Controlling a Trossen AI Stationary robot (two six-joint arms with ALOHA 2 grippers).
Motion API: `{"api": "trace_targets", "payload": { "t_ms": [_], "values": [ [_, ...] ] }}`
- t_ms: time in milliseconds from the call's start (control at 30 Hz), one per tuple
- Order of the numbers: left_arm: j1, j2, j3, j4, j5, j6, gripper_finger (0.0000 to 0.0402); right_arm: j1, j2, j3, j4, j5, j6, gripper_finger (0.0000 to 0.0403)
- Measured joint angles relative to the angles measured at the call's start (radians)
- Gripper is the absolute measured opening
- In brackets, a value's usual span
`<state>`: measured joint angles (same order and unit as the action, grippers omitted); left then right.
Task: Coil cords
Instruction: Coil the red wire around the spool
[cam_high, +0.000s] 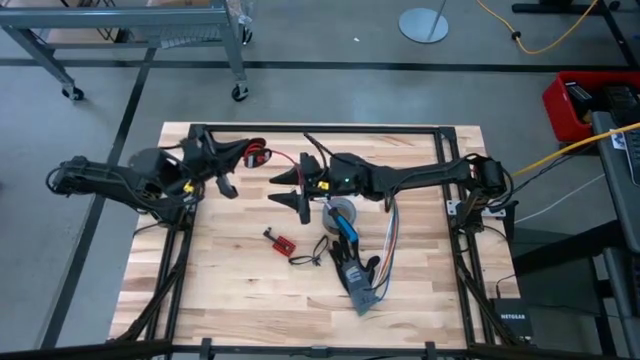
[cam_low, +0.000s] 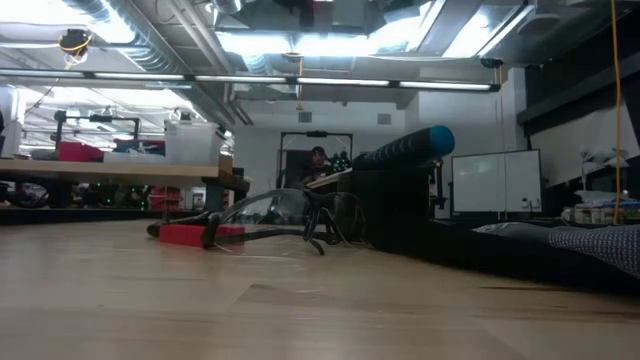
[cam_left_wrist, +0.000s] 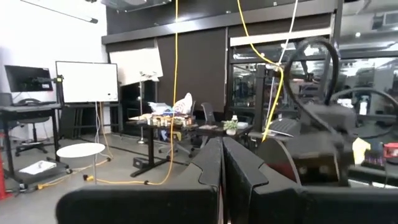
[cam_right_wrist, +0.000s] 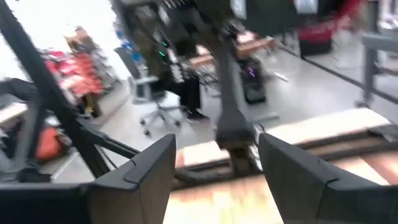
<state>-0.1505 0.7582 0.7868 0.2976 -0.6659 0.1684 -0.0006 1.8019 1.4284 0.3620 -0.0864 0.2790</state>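
The cords (cam_high: 256, 155), a small black-and-red bundle, show near the table's far edge left of centre, with a thin red strand running right toward my right arm. My left gripper (cam_high: 240, 160) reaches level toward the table's right, and its tips end right at the bundle. In the left wrist view its fingers (cam_left_wrist: 221, 163) are shut together with no cord showing between them. My right gripper (cam_high: 290, 187) is open and empty just right of the bundle, pointing toward the table's left; its wrist view (cam_right_wrist: 214, 168) shows a wide gap. My left gripper is shut, with its tips at the cords' bundle (cam_high: 256, 155) in the high view. Its own wrist view shows no cord between the fingers, so I cannot tell whether it touches the bundle.
A grey tape roll (cam_high: 342, 212), a blue-handled tool (cam_high: 346, 229) and long multicoloured ribbon wires (cam_high: 389, 240) lie at the middle right. A small red board (cam_high: 281, 241) with a short black wire lies near the centre and also shows in the low view (cam_low: 185, 235). A grey pad (cam_high: 359, 288) lies nearer.
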Motion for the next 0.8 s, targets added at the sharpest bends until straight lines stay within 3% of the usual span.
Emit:
{"api": "trace_targets", "payload": {
  "t_ms": [400, 567, 633, 800],
  "values": [
    [0.000, -0.035, 0.000, 0.029, 0.005, 0.041, 0.0000, 0.000, 0.003, -0.001, -0.495, 0.282, -0.007, 0.0234],
    [-0.018, -0.044, 0.000, 0.013, 0.032, 0.041, 0.0000, -0.002, 0.003, -0.001, -0.560, 0.452, -0.055, 0.0234],
    [-0.035, -0.049, 0.000, -0.032, 0.037, 0.023, 0.0000, -0.012, 0.001, -0.001, -0.554, 0.448, -0.073, 0.0234],
    [-0.082, -0.077, 0.000, -0.205, 0.038, -0.088, 0.0000, -0.055, -0.043, -0.001, -0.541, 0.305, -0.083, 0.0234]
  ]
}}
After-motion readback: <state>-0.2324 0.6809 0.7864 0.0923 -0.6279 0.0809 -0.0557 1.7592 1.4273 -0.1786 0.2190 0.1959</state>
